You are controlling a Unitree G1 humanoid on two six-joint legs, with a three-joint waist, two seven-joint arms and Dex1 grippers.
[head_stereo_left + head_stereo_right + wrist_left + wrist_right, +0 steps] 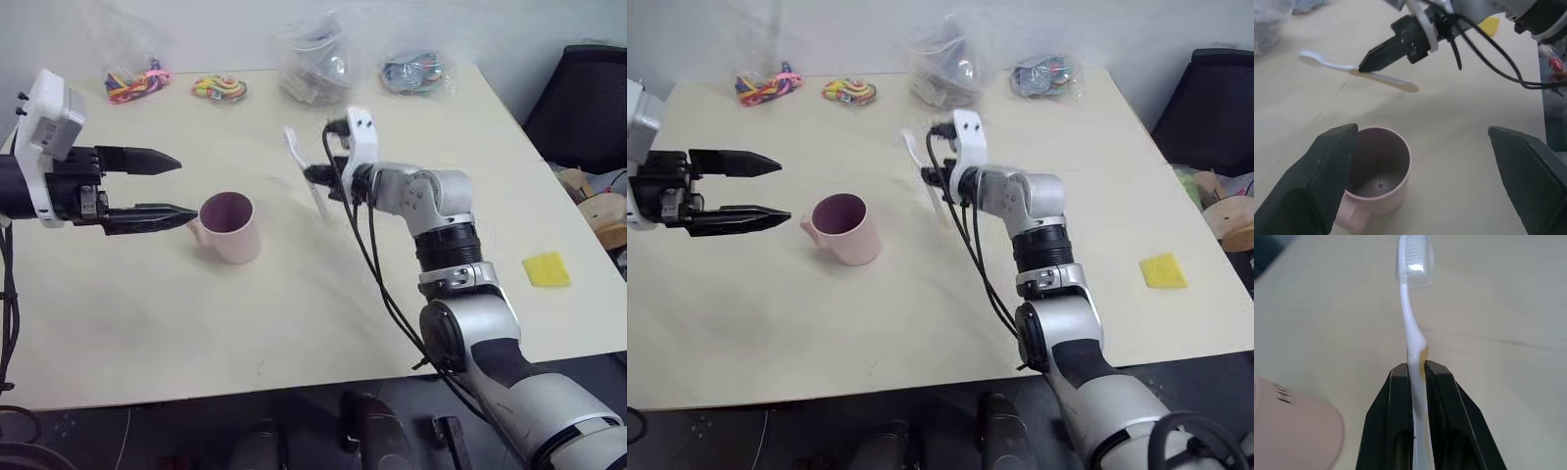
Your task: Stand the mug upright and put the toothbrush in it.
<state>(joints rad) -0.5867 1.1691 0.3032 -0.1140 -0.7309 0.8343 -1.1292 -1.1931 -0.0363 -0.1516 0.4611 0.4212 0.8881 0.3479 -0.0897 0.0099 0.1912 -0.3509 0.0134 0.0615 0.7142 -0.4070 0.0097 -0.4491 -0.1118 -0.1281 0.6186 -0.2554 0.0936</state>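
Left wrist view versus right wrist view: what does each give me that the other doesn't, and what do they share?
The left wrist view looks down into the upright mug, showing its dark inside, with the left gripper open on either side of it and the right gripper seen from outside, holding the toothbrush above the table. A yellow object lies farther off. The right wrist view shows the pinch close up: black fingers shut on the handle, capped bristle head beyond. Both show the toothbrush, the mug and the table.
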